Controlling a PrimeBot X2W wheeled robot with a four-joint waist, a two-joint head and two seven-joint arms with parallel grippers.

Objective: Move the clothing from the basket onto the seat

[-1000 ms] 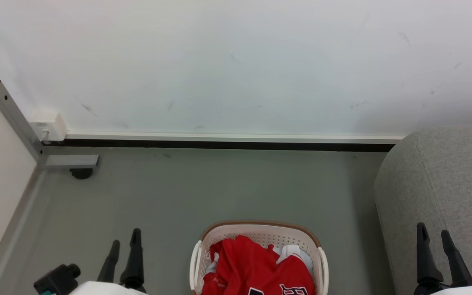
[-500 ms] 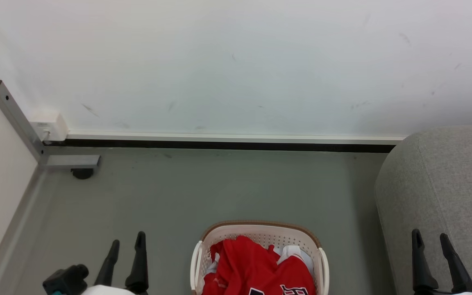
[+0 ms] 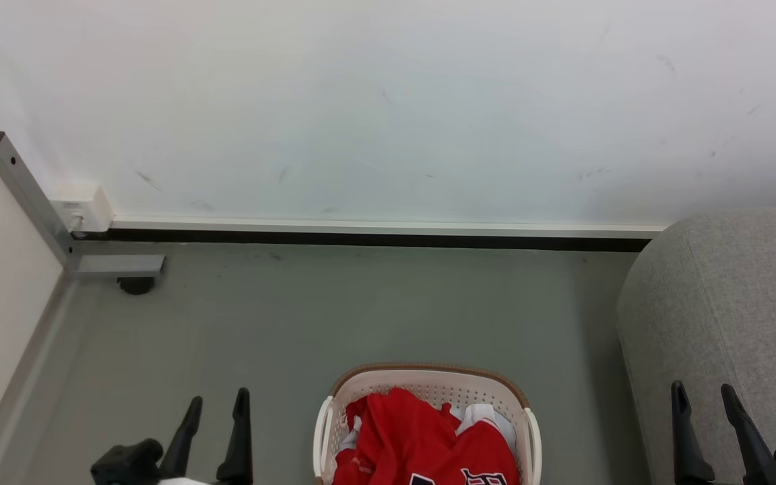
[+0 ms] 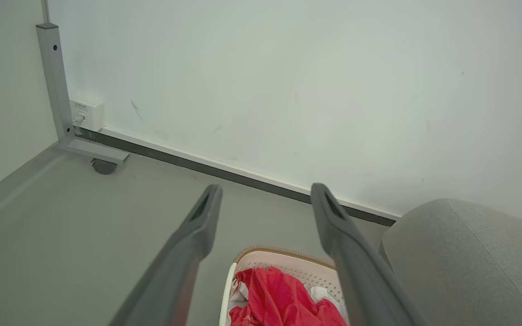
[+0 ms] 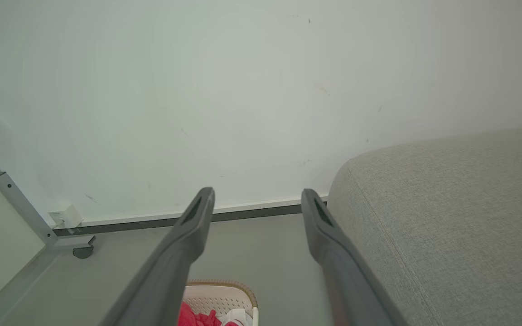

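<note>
- Fingers [image 3: 240, 431] are spread wide on both my left gripper [image 3: 219, 397] and right gripper [image 3: 702, 387], holding nothing.
- Red clothing [image 3: 415, 438] lies heaped in the basket [image 3: 428, 369] between them, with the seat [image 3: 731, 303] just to the right.
- To do this well, I should descend onto the topmost fold (not the rim) and pinch deep.
- Since a second ago, my left gripper has slid toward the basket and my right has edged inward.
</note>
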